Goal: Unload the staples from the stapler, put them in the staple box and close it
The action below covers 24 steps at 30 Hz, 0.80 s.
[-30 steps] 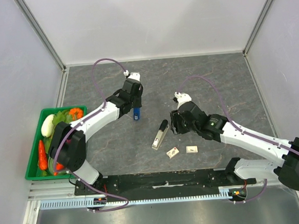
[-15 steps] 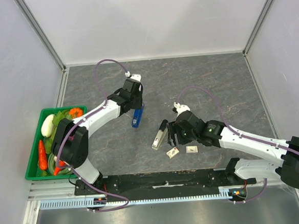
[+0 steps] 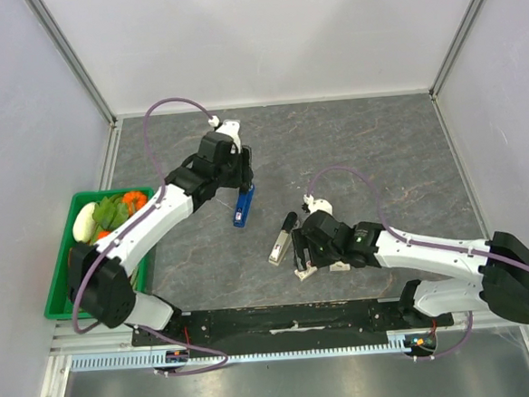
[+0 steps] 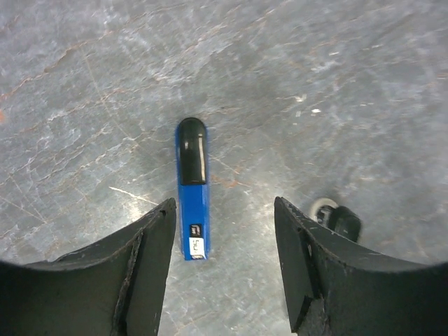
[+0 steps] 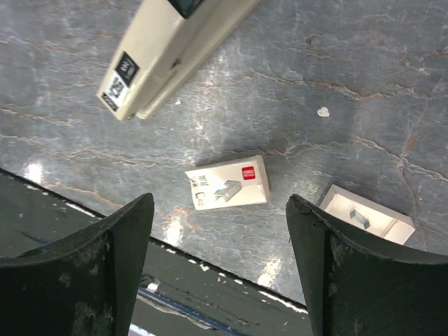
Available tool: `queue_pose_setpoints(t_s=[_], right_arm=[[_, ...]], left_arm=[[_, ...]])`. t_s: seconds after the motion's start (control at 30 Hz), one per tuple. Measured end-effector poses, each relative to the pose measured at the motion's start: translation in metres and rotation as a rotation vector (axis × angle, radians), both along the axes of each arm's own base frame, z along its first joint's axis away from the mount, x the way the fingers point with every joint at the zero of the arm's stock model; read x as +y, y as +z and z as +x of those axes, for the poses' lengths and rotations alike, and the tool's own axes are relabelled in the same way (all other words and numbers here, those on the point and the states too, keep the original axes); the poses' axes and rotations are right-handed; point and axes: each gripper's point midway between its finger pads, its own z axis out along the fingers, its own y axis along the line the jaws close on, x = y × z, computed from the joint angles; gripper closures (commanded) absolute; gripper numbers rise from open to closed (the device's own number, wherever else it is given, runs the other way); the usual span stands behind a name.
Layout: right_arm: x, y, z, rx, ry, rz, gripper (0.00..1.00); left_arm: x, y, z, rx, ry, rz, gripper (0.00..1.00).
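Grey-silver stapler (image 3: 281, 241) lies along a near-left to far-right diagonal, black end farthest.

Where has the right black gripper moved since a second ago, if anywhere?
Yes. The right gripper moved nearward, from beside the slim grey stapler to over the small white box.

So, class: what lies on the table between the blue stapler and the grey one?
Nothing. In the top view, the stretch of table between the blue stapler and the grey stapler is bare.
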Motion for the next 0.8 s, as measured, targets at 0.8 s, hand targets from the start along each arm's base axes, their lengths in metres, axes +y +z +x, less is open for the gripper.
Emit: queue_pose_setpoints(t_s=[0.8], right_arm=[[-0.002,-0.042,0.003,0.021,0.019,-0.017,0.37]], left_arm=[[-0.003,0.020,-0.070,0.036,-0.160,-0.165,0.35]])
